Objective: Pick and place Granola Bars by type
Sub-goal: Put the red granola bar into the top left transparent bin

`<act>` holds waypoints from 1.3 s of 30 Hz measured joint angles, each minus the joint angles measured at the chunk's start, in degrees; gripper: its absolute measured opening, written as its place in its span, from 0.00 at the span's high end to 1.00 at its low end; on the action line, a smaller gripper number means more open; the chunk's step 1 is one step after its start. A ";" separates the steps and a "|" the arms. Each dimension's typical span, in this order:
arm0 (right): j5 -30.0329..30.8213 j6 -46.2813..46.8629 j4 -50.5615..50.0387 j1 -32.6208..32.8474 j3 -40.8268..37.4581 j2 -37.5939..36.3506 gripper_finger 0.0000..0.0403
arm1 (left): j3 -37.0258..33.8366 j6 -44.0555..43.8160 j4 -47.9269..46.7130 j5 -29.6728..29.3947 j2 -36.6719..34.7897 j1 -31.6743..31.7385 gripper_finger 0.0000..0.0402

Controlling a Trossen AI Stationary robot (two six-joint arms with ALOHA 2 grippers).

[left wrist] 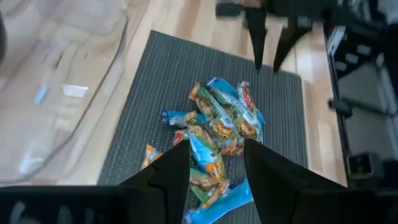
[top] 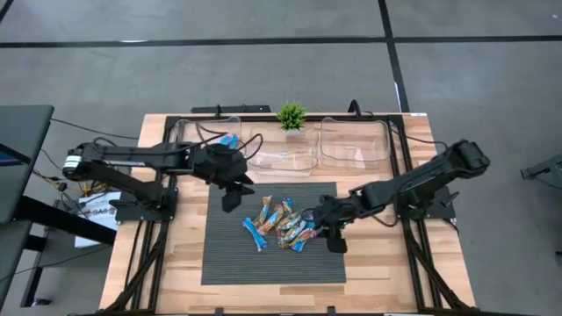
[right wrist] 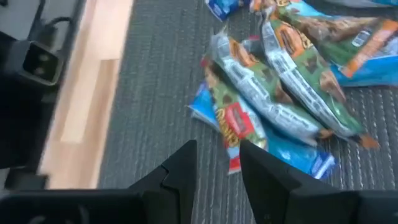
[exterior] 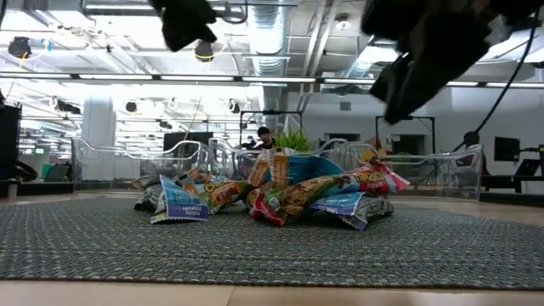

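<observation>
Sorting barely begun, by the look. Granola Bars (top: 283, 223) heaped on mat (top: 228, 254), between both tools. Left tool (top: 235, 198) hovers beside the heap, fingers parted, empty. Right tool (top: 333, 235) poised at the opposite edge, fingers apart, nothing held. Next: drop onto one bar, pinch, carry to a clear bin (top: 355, 143).

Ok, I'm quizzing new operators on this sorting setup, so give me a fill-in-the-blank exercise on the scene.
1. The granola bars lie piled on a dark ____.
2. A small green ____ stands behind the middle clear bin.
3. Both grippers, left and right, hold ____.

Missing words: mat; plant; nothing
</observation>
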 joint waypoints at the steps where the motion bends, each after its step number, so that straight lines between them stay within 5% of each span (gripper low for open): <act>1: 0.00 0.01 -0.18 -0.32 -0.04 0.66 0.72 | -2.22 -1.79 0.74 -0.06 -1.76 0.02 0.65; 11: -1.33 0.13 0.48 -4.22 -0.21 6.59 0.72 | -10.29 -11.71 2.42 -4.10 -13.73 -0.85 0.65; 22: -10.11 3.52 4.26 -5.37 -0.01 9.95 0.73 | -10.31 -11.75 -0.02 -7.44 -14.87 -2.10 0.65; 31: -12.19 4.54 5.06 -5.54 -0.01 9.93 0.98 | -10.31 -11.44 -0.18 -8.44 -14.87 -2.10 0.65; 39: -13.78 6.41 6.11 -6.19 0.05 9.91 0.99 | -10.31 -11.07 -0.14 -8.48 -14.87 -2.10 0.65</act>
